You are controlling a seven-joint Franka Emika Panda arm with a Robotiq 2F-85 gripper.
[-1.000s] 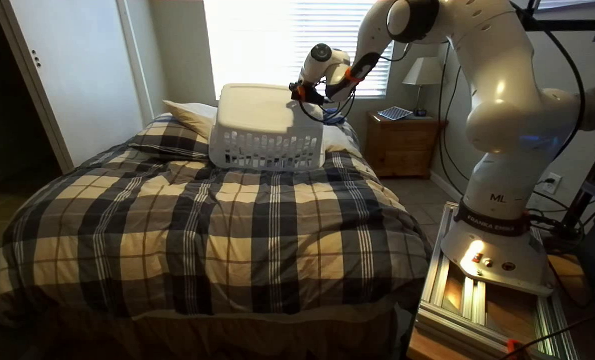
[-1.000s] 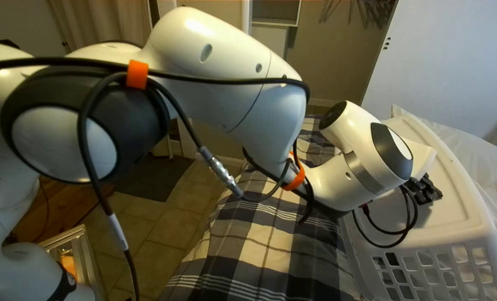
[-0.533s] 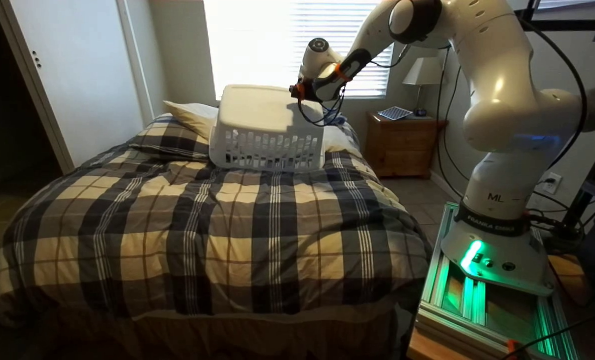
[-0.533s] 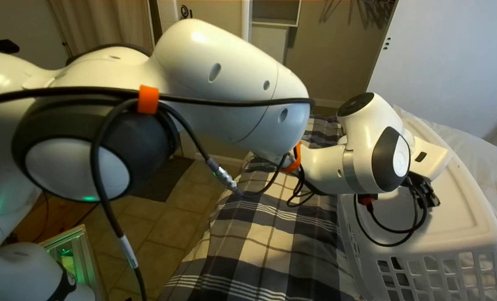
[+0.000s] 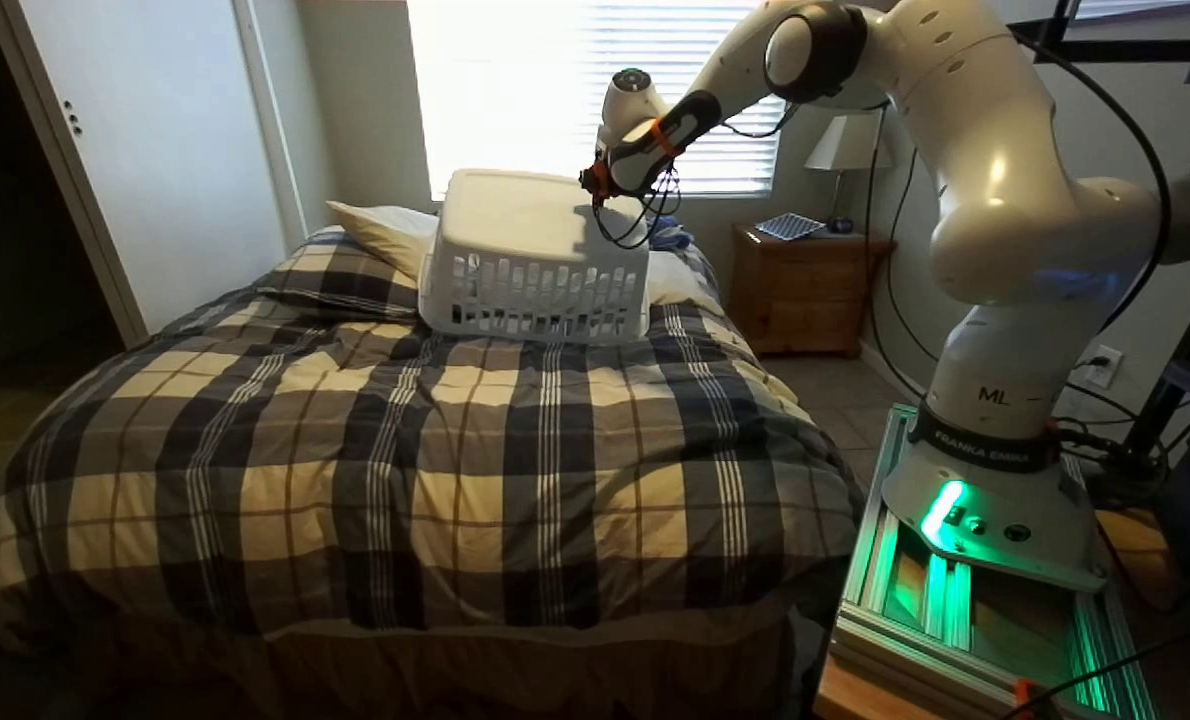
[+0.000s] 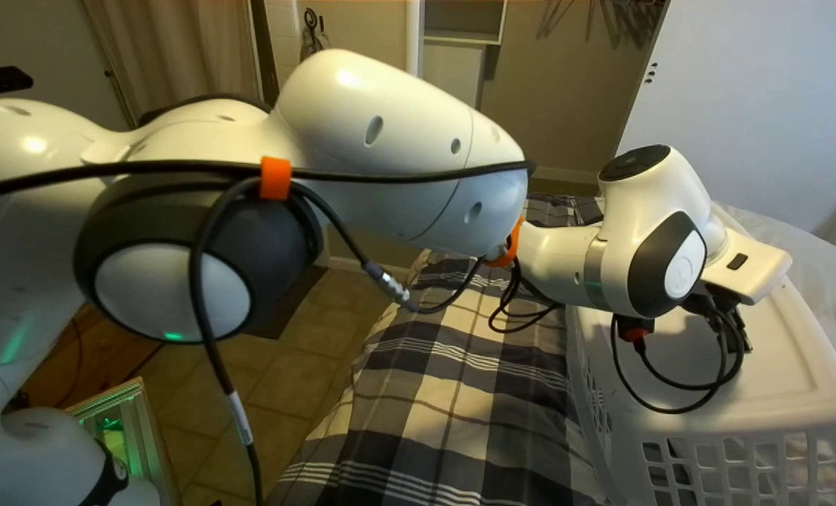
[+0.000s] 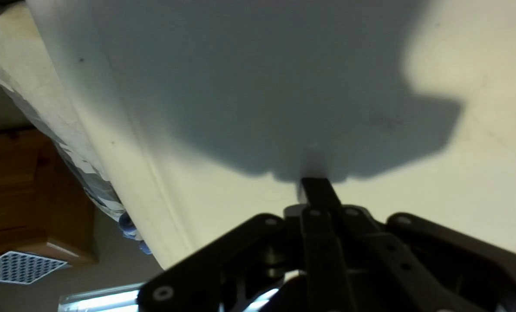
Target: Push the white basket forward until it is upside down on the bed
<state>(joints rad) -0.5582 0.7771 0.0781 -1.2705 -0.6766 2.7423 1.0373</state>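
The white basket (image 5: 515, 215) stands upside down at the pillow end of the bed (image 5: 455, 450), its solid base facing up and its slotted side toward the foot. Its base looks slightly tilted. The basket also shows in an exterior view (image 6: 790, 372) and fills most of the wrist view (image 7: 457, 208). My gripper (image 7: 316, 180) is shut with its fingers together and nothing between them. It points down over the base, near the basket's nightstand-side edge. The fingertips are at or just above the base; I cannot tell whether they touch.
Pillows (image 5: 385, 235) lie behind and beside the basket. A wooden nightstand (image 5: 795, 290) with a lamp (image 5: 848, 145) stands beyond the bed. A window (image 5: 515, 90) is behind. Loose cables (image 6: 678, 410) hang from the wrist over the base.
The wrist has turned more upright, and the hand has shifted slightly across the base. The basket has tipped slightly, its near base edge now a bit higher. The robot's base light turned from white to green.
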